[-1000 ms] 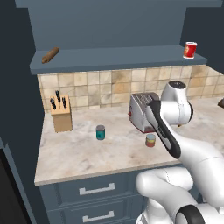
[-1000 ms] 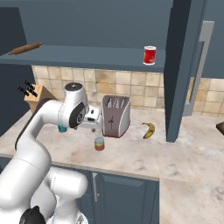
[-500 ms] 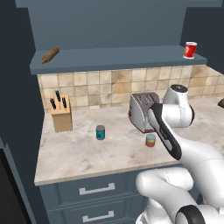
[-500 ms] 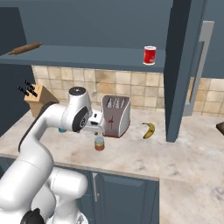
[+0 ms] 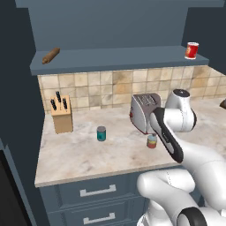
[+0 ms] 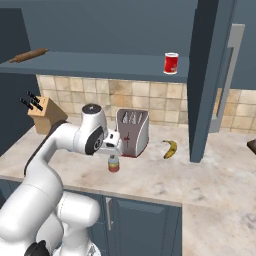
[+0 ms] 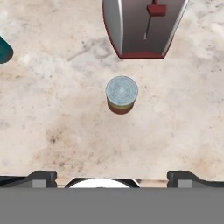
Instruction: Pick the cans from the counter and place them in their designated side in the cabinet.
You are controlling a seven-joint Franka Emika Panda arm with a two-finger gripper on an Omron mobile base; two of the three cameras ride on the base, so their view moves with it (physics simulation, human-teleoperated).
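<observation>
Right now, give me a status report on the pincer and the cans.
Pincer open, not yet above the short can, holding nothing. Teal can upright on the counter, apart to the side. Toaster close behind the short can.

Arm bent at the elbow and reaching forward, wrist turned down so the hand points straight down. Gripper (image 7: 112,176) hangs not yet over the short can, jaws spread wide (fingertips either side of the can's line), touching and holding nothing.
</observation>
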